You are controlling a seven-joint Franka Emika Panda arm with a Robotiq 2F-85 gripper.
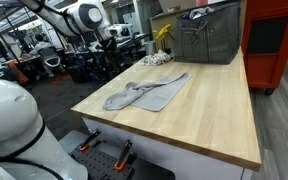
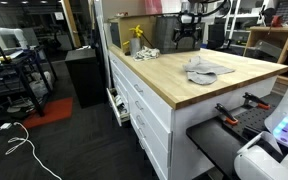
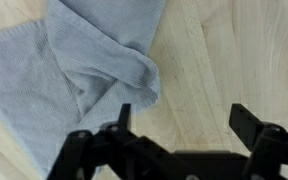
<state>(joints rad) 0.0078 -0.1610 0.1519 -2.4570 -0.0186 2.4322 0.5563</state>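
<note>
A grey knitted cloth point(image 1: 144, 92) lies crumpled on the wooden table top point(image 1: 199, 110); it also shows in an exterior view point(image 2: 206, 71). In the wrist view the cloth point(image 3: 74, 60) fills the upper left, with a folded lobe reaching toward the middle. My gripper point(image 3: 184, 120) hovers above the table, open, and mostly bare wood lies between its black fingers point(image 3: 122, 115). The left finger stands over the cloth's edge. In an exterior view the gripper point(image 2: 187, 30) hangs dark above the far end of the table.
A grey bag point(image 1: 209, 35) stands at the back of the table, with a yellow object point(image 1: 164, 35) and a small crumpled grey thing point(image 1: 156, 60) next to it. A red tool cabinet point(image 1: 274, 40) stands beyond. White drawers point(image 2: 144, 100) line the table's side.
</note>
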